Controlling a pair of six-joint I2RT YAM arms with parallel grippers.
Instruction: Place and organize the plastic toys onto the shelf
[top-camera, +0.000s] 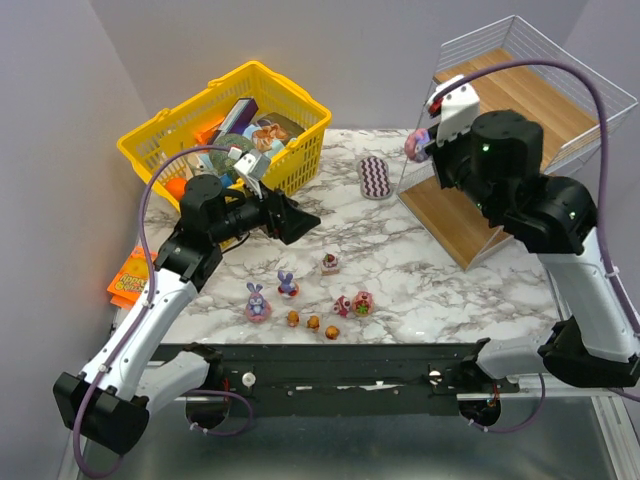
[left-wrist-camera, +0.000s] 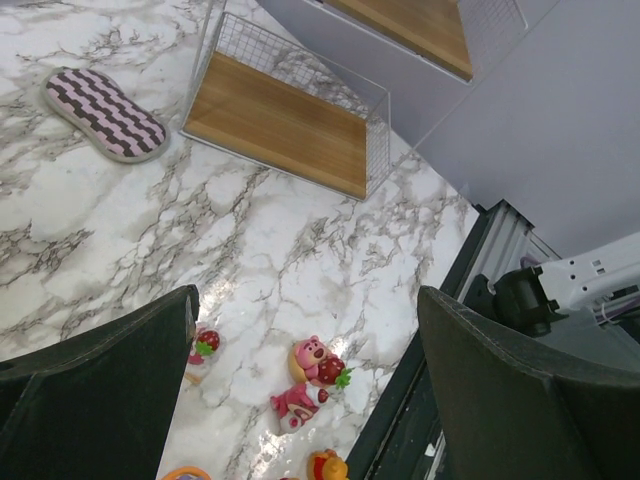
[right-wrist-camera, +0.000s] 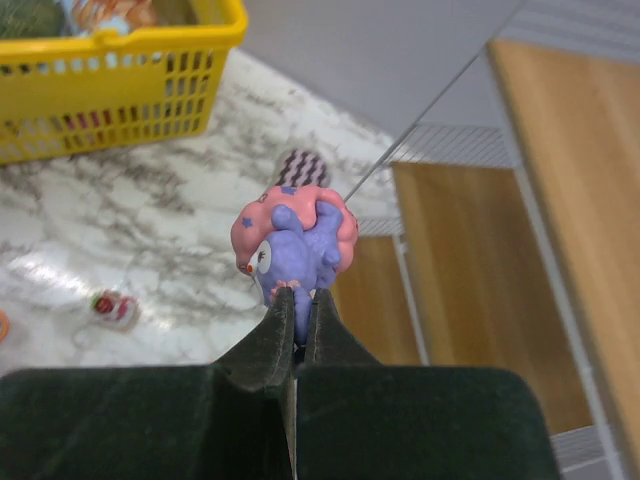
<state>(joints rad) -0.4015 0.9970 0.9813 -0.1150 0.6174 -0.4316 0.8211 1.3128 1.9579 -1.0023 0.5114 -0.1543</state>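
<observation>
My right end effector (right-wrist-camera: 297, 303) pinches bunny (right-wrist-camera: 296, 240) by thin bit only, near shelf (right-wrist-camera: 455, 250). Small hold: bunny may twist, slip, fall. My left end effector (left-wrist-camera: 307, 310) wide open, empty.

Bench (top-camera: 420, 270): white marble pattern with grey veining. Basket (top-camera: 160, 140): yellow. Shelf (top-camera: 530, 95): white wire frame, light wood-grain boards. Pad (top-camera: 374, 177): zigzag stripes, dark purple against pale pink, with a pale rim. Packet (top-camera: 127, 277): orange. Bunny (right-wrist-camera: 295, 245) in the right hand (right-wrist-camera: 298, 295): purple body, pink base marked with small purple stars, white eye. Bunnies (top-camera: 257, 300) on the bench: purple on pink bases. Bears (top-camera: 313, 322): orange. Rounded toys (top-camera: 355, 303): pink and red with green touches; a further toy (top-camera: 330, 263) is pale with red. Left hand (left-wrist-camera: 305, 300) and right hand: black. Arms (top-camera: 150, 320): white and black sections. Cables (top-camera: 143, 215): purple.
</observation>
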